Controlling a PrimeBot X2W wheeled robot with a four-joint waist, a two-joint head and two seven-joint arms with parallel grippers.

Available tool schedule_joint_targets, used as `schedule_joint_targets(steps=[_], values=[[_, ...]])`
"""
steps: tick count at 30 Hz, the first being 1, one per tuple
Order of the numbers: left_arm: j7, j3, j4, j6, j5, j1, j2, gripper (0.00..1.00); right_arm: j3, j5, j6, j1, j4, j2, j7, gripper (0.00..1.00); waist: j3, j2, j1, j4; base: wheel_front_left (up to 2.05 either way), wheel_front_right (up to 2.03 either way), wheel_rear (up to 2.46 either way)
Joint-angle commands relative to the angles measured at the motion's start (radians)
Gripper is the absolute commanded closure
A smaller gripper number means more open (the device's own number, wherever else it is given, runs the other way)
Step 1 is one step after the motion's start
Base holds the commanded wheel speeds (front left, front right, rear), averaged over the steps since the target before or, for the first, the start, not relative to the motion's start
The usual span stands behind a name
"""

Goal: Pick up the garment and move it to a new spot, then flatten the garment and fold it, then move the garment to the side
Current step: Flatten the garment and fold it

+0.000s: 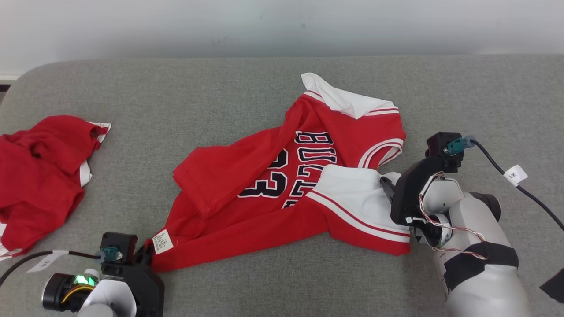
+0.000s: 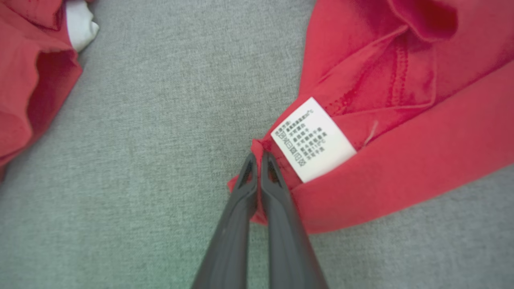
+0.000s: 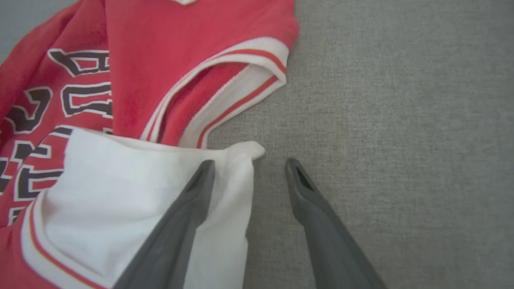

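Note:
The garment (image 1: 264,189) is a red jersey with black lettering and white striped trim, lying crumpled in the middle of the grey cushion. My left gripper (image 2: 257,160) is shut on its lower hem corner, right beside the white care label (image 2: 313,140). In the head view that gripper (image 1: 145,253) sits at the garment's near left corner. My right gripper (image 3: 249,170) is open at the garment's right side. One finger rests on the turned-out white lining (image 3: 132,188), the other stands over bare cushion, and the lining's edge lies between them.
A second red garment (image 1: 39,176) lies bunched at the left edge of the grey cushion (image 1: 198,88). A pale wall runs behind the cushion's far edge. Cables trail from both wrists.

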Motion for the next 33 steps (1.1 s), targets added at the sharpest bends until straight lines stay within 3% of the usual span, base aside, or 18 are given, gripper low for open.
schedule_joint_targets(steps=[1,2,3,4,6,7,11,16,19,23,25,29,33], values=[[0.011,-0.021,0.024,-0.002,-0.016,0.014,-0.020,1.00,0.000,-0.014,0.000,-0.015,0.021,0.001,-0.002,0.24,0.002,0.0000,-0.0001,0.004,0.00,0.00,0.00],[0.010,-0.022,0.026,-0.001,-0.016,0.013,-0.020,1.00,0.000,-0.017,0.000,-0.021,0.035,0.001,0.004,0.44,0.002,0.0000,-0.0001,0.004,0.00,0.00,0.00],[0.009,-0.024,0.027,-0.001,-0.016,0.013,-0.021,1.00,0.001,-0.016,0.000,-0.025,0.046,0.001,0.008,0.57,0.002,0.0000,-0.0001,0.005,0.00,0.00,0.00],[0.009,-0.024,0.029,-0.002,-0.017,0.014,-0.022,1.00,0.003,-0.017,0.000,-0.027,0.056,0.001,0.008,0.62,0.000,0.0000,-0.0001,0.005,0.00,0.00,0.00],[0.006,-0.025,0.031,-0.002,-0.021,0.015,-0.022,1.00,0.008,-0.021,0.000,-0.033,0.074,0.001,0.014,0.95,-0.004,0.0000,-0.0001,0.004,0.00,0.00,0.00],[0.000,-0.027,0.030,-0.005,-0.017,0.013,-0.020,1.00,0.010,-0.019,0.000,-0.037,0.079,0.001,0.008,1.00,-0.006,0.0000,-0.0001,0.002,0.00,0.00,0.00],[-0.047,-0.010,0.009,-0.003,-0.036,-0.003,-0.032,1.00,0.010,-0.024,0.000,-0.051,0.071,0.001,-0.037,1.00,-0.012,0.0000,-0.0001,-0.005,0.00,0.00,0.00],[-0.167,0.112,-0.033,-0.010,-0.196,-0.040,-0.107,1.00,-0.001,-0.013,0.000,-0.083,0.030,0.001,-0.107,1.00,-0.040,0.0000,-0.0001,-0.022,0.00,0.00,0.00],[-0.214,0.170,-0.046,-0.044,-0.285,-0.079,-0.143,1.00,0.009,-0.013,0.000,-0.106,-0.010,0.000,-0.134,1.00,-0.068,0.0000,-0.0001,-0.040,0.00,0.00,0.00],[-0.205,0.226,-0.056,-0.082,-0.407,-0.175,-0.176,1.00,-0.007,-0.001,0.000,-0.151,-0.064,-0.035,-0.131,1.00,-0.081,0.0000,-0.0001,-0.071,0.00,0.00,0.00],[-0.173,0.250,-0.052,-0.093,-0.475,-0.246,-0.187,1.00,0.036,0.045,0.000,-0.182,-0.085,-0.051,-0.103,1.00,-0.074,0.0000,-0.0001,-0.086,0.00,0.00,0.00],[-0.099,0.303,-0.037,-0.062,-0.605,-0.398,-0.208,1.00,0.116,0.189,0.000,-0.261,-0.119,-0.115,-0.020,1.00,-0.013,0.0000,-0.0001,-0.129,0.00,0.00,0.00],[-0.074,0.318,-0.008,-0.017,-0.612,-0.581,-0.192,1.00,0.193,0.317,0.000,-0.380,-0.144,-0.154,0.000,1.00,0.087,0.0000,-0.0001,-0.177,0.00,0.00,0.00]])
